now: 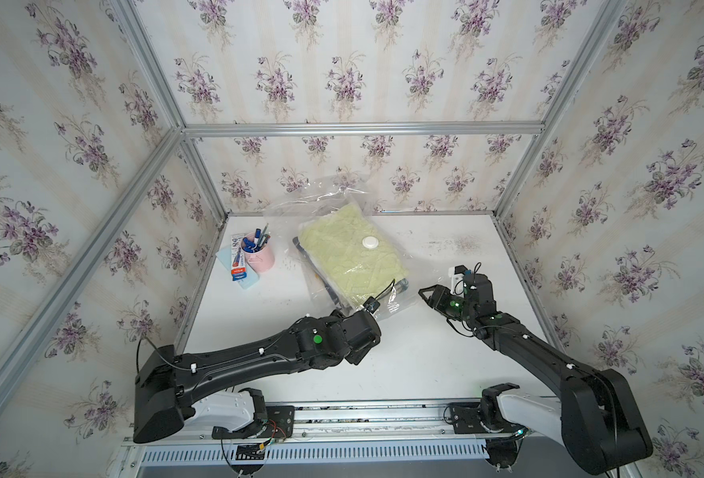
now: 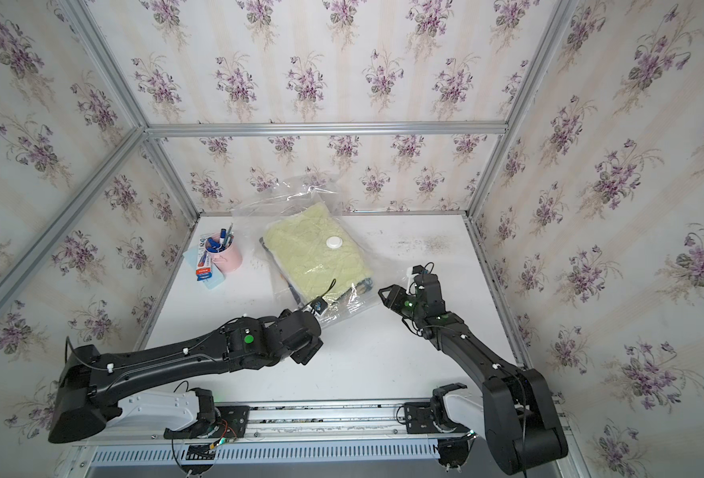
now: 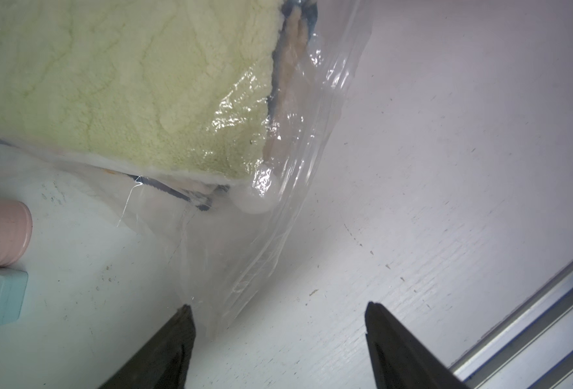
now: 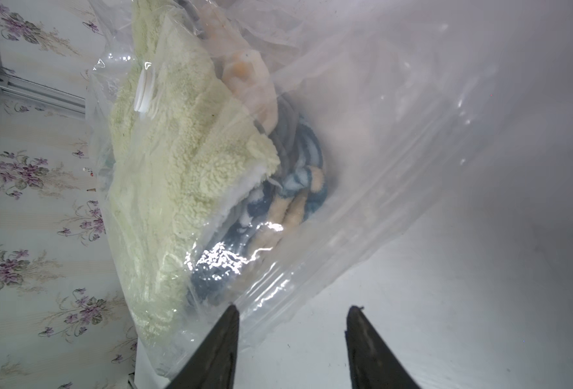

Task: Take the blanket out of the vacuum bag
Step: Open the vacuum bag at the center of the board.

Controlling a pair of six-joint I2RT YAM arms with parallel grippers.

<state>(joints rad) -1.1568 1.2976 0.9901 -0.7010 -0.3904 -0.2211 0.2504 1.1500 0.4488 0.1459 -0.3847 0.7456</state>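
Found fingers (image 3: 177, 343) of left gripper (image 3: 278, 306) parted wide, a corner of the vacuum bag (image 3: 244, 252) lying between, unclamped; likewise parted on right gripper (image 4: 293, 308) beside the bag's ridged edge. Saw blanket (image 4: 177, 168) inside, on the table (image 1: 424, 351); blue-and-cream folds (image 4: 288, 202) plain only in wrist views, valve (image 1: 370, 242) face-on only in top views.

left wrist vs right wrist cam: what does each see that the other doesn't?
Left wrist only: the pink cup, a light blue box beside it, and the left tool, open at a corner of the bag.
Right wrist only: the white valve disc, the floral wall, and the right tool, open near the bag's edge.
Both: the vacuum bag, the pale green blanket inside it, and the white table.
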